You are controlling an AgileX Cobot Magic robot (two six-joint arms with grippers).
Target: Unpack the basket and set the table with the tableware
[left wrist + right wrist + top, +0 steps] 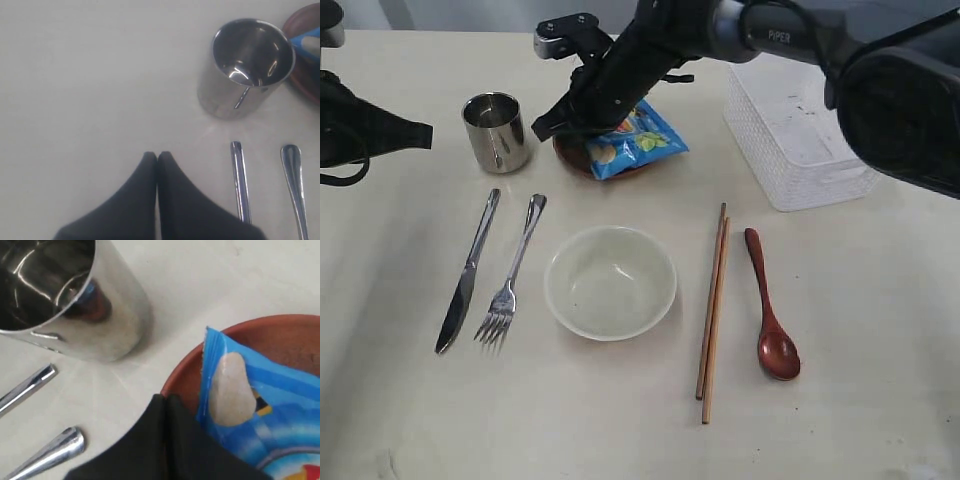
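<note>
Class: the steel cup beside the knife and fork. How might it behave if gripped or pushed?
The steel cup looks mirror-polished, so probably slippery to grip. Upright, taller than wide and seemingly empty, it might tip under a high push, then roll on its round wall.

Glossy black right arm [840,60] with white PIPER lettering [778,36]; tapered black left pincer [157,155]

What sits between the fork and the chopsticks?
The bowl lies between the fork and the chopsticks, touching neither. The exterior view shows this.
</note>
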